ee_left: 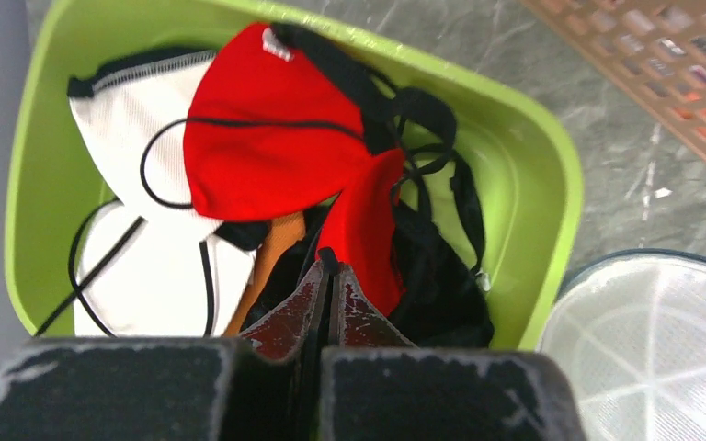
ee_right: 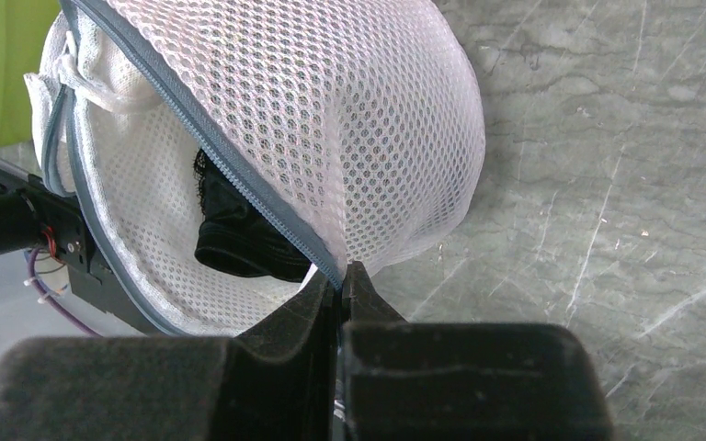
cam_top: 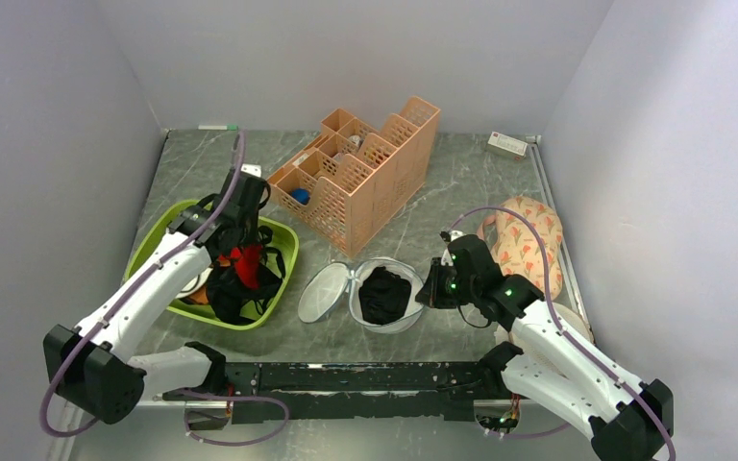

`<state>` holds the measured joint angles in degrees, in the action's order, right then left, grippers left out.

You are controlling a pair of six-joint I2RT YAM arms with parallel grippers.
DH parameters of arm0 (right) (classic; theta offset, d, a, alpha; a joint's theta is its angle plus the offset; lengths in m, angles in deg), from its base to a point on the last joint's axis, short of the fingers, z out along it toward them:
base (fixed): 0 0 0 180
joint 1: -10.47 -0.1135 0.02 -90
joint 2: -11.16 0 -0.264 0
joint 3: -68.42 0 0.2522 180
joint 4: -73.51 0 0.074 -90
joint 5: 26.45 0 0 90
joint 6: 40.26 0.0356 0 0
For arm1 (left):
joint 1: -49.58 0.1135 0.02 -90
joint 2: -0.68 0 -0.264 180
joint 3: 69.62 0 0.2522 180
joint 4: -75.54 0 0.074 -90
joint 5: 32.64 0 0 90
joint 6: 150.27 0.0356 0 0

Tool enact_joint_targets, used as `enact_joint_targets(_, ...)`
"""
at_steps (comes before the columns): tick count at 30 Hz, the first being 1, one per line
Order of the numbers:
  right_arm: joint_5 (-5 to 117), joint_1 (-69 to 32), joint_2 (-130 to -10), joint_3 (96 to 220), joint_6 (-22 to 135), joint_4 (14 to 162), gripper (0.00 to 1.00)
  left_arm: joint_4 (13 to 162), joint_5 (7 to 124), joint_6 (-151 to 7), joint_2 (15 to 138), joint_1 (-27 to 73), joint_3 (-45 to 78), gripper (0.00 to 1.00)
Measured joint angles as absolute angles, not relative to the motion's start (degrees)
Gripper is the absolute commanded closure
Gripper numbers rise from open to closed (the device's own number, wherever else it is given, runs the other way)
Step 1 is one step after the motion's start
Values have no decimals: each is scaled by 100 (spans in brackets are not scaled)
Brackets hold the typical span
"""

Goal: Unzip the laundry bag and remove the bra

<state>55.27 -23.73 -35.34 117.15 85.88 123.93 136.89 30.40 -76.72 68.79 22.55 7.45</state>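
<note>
The laundry bag (cam_top: 384, 298) lies unzipped in the table's middle, with its ribbed lid (cam_top: 324, 293) flipped to the left. A black garment (cam_top: 382, 293) lies inside it. My right gripper (cam_top: 430, 288) is shut on the bag's zipper rim at its right side. The right wrist view shows that gripper (ee_right: 340, 276) pinching the grey zipper edge of the mesh bag (ee_right: 331, 119). The red bra (cam_top: 247, 264) is over the green bin (cam_top: 154, 245). My left gripper (ee_left: 331, 266) is shut on the edge of the bra (ee_left: 267, 147), whose cups hang over other clothes.
The green bin (ee_left: 552, 211) also holds a black strappy garment (ee_left: 432, 285) and white garments (ee_left: 147, 276). An orange slotted organizer (cam_top: 365, 173) stands at the back centre. A cream floral cloth (cam_top: 524, 240) lies on the right. A small box (cam_top: 506, 144) sits at the back right.
</note>
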Motion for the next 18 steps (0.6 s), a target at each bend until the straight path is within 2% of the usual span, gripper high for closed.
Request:
enact_joint_targets(6,5519,-2373,-3532,11684,8586,12389,100,13440,3379,-8006,6652,3053,203,93)
enact_joint_targets(7,5516,-2373,-3532,11673,8586,12387,100,13392,3442,-8050,6613,3219,135,90)
enact_joint_targets(9,5514,-2373,-3534,11664,8586,12387,100,13359,3567,-8129,6580,3472,28,77)
enact_joint_targets(12,5512,-2373,-3534,11662,8586,12385,100,13401,3650,-8234,6578,3623,-33,46)
enact_joint_targets(14,5512,-2373,-3534,11662,8586,12382,100,13425,3668,-8299,6521,3638,-33,30)
enact_joint_targets(16,5512,-2373,-3534,11660,8586,12378,100,13467,3722,-8378,6357,3636,-31,21)
enact_joint_targets(18,5512,-2373,-3534,11658,8586,12374,100,13506,3812,-8463,6097,3638,-3,16)
